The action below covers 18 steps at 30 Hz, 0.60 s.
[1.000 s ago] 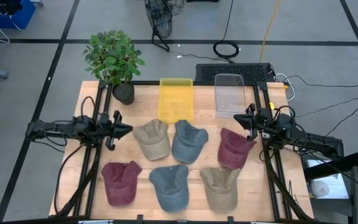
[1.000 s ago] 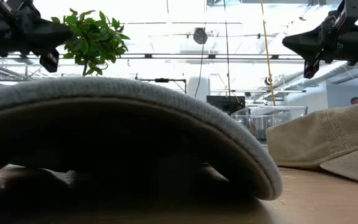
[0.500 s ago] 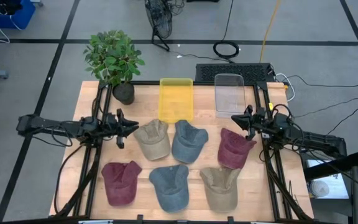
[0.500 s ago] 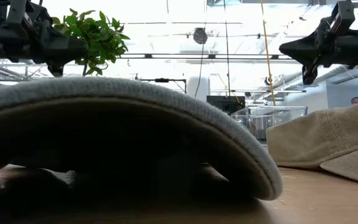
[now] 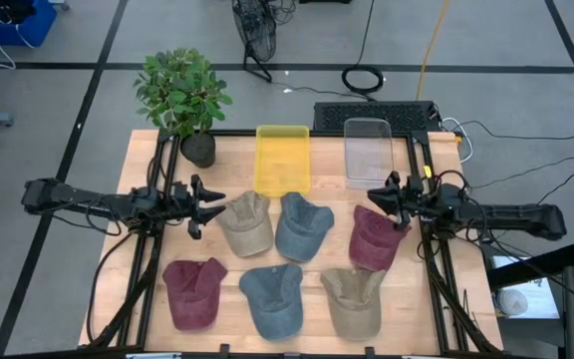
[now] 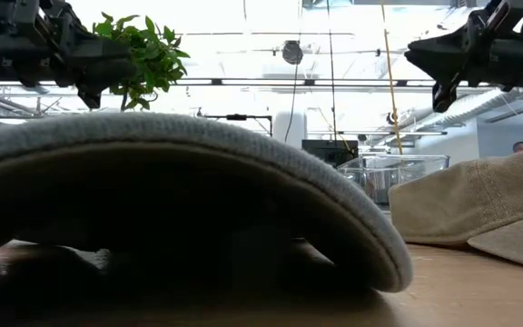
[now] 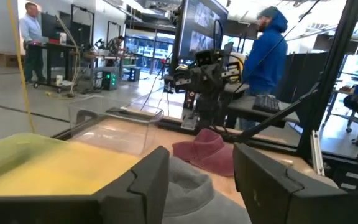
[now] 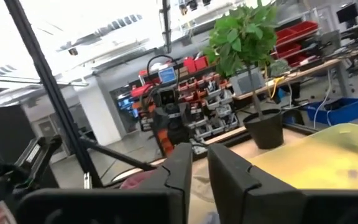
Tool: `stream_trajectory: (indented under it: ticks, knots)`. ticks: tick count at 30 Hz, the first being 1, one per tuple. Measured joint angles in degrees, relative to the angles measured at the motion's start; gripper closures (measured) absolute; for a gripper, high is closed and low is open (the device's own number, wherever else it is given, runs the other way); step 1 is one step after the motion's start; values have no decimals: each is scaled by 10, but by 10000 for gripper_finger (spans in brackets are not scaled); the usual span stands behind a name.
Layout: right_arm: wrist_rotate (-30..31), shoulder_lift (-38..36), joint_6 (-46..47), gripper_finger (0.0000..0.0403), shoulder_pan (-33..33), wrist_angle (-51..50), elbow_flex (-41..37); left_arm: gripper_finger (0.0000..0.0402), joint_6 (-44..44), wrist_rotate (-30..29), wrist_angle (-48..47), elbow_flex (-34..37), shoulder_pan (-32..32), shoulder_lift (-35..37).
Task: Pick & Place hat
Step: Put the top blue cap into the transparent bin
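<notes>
Six hats lie flat on the wooden table point(image 5: 138, 249) in two rows. The far row holds a beige hat point(image 5: 244, 223), a blue-grey hat point(image 5: 302, 226) and a maroon hat point(image 5: 375, 237). The near row holds a maroon hat point(image 5: 193, 292), a blue hat point(image 5: 272, 297) and a beige hat point(image 5: 353, 300). My left gripper point(image 5: 217, 204) hovers level and open just left of the far beige hat, holding nothing point(image 7: 201, 168). My right gripper point(image 5: 371, 196) hovers level above the far edge of the far maroon hat. Only a narrow gap shows between its fingers point(image 8: 199, 158).
A yellow bin point(image 5: 283, 158) and a clear bin point(image 5: 369, 152) stand at the far edge, and a potted plant point(image 5: 184, 100) at the far left corner. Black frame rails point(image 5: 152, 259) run along both sides. People stand in the room beyond the table.
My left gripper has gone toward the table's right, closer to the far beige hat, and its fingers have opened. The hats lie as before.
</notes>
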State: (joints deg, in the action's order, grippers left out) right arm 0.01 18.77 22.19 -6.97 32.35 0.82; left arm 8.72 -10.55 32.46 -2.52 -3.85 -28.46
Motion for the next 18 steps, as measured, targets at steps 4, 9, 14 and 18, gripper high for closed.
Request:
stream_trajectory:
  ticks: [4,9,14,18]
  knots:
    - [49,42,-21,311,23,18,0,220,-7,-17,7,0,0,-1]
    - [62,104,-38,258,50,79,1,220,-10,-20,7,0,0,-1]
    - [64,176,-66,226,80,117,33,220,-11,-31,7,0,0,0]
    - [101,253,-95,221,108,117,72,220,-14,-36,7,0,0,0]
